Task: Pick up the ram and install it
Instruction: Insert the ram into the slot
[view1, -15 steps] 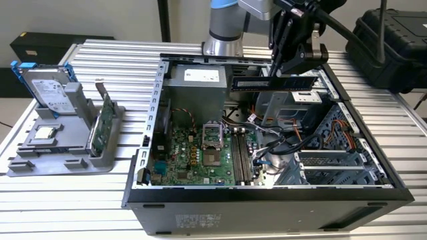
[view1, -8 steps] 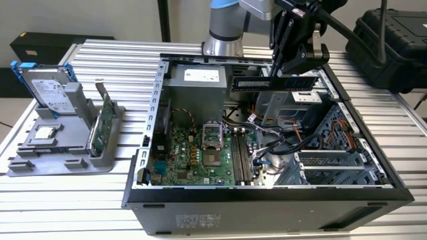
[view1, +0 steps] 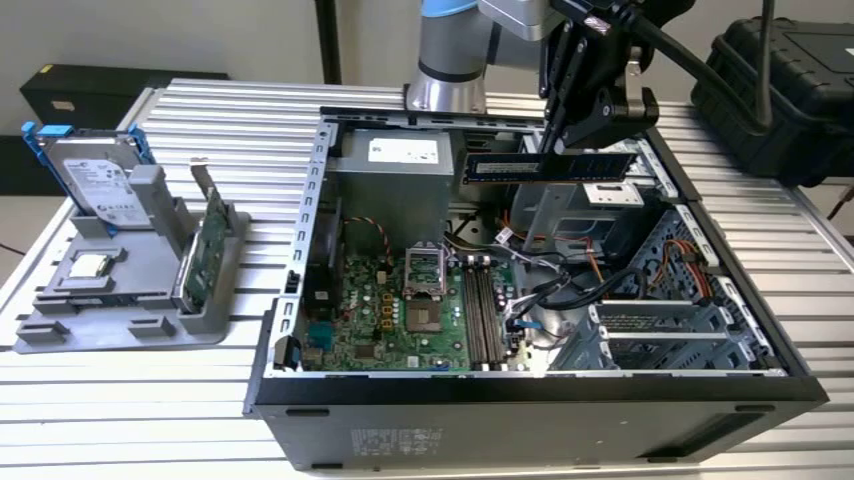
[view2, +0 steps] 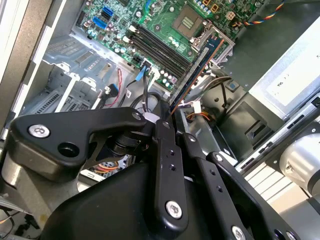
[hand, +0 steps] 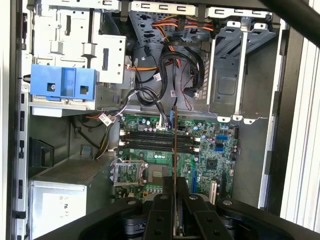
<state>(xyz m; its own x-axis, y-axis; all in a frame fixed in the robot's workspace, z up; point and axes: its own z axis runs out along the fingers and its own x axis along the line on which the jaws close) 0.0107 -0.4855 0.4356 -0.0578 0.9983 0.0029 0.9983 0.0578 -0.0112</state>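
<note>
On the ribbed metal table (view1: 240, 110), the open computer case (view1: 534, 385) sits below your gripper (view1: 577, 148), whose jaws grip the ram (view1: 507, 168) aloft.

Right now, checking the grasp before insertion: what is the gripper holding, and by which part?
The gripper holds the ram, pinched at its upper long edge.

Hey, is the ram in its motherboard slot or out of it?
Out. The end effector holds the ram in the air above the open case, and the motherboard's long slots sit empty.
</note>
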